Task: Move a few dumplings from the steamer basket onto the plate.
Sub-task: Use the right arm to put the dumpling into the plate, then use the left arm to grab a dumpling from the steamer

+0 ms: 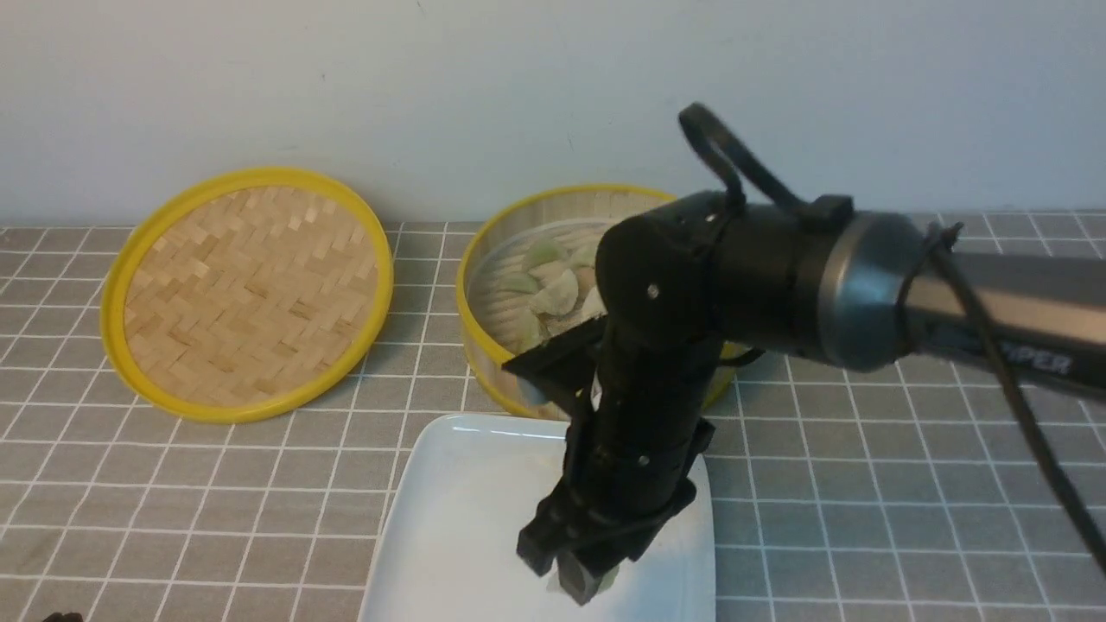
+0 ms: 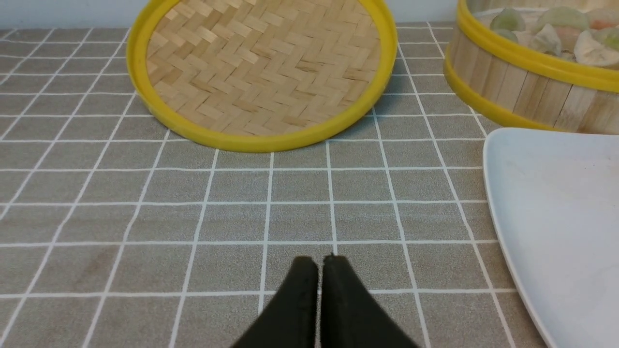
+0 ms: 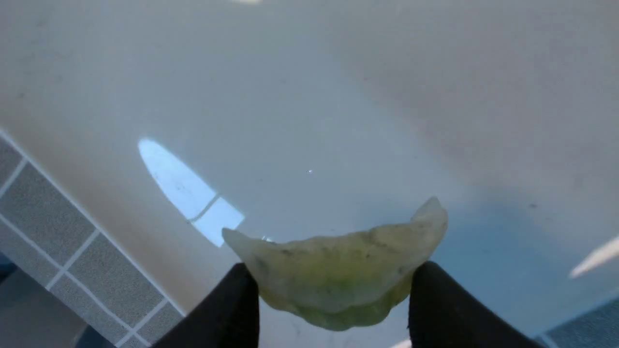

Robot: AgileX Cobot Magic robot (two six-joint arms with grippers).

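Note:
My right gripper (image 3: 333, 270) is shut on a pale green dumpling (image 3: 338, 275), one finger at each end of the crescent. It points down over the front part of the white plate (image 1: 467, 501), with the dumpling (image 1: 609, 580) peeking out below the fingers. I cannot tell whether it touches the plate (image 3: 338, 121). Behind the plate stands the steamer basket (image 1: 484, 250), holding several dumplings (image 1: 553, 285), partly hidden by the right arm. My left gripper (image 2: 319, 263) is shut and holds nothing, low over the tablecloth to the left of the plate (image 2: 556, 217).
The flat woven bamboo lid (image 1: 246, 289) with a yellow rim leans against the back wall at the left. A grey checked cloth (image 1: 864, 449) covers the table. The steamer (image 2: 522, 92) nearly touches the plate's far edge.

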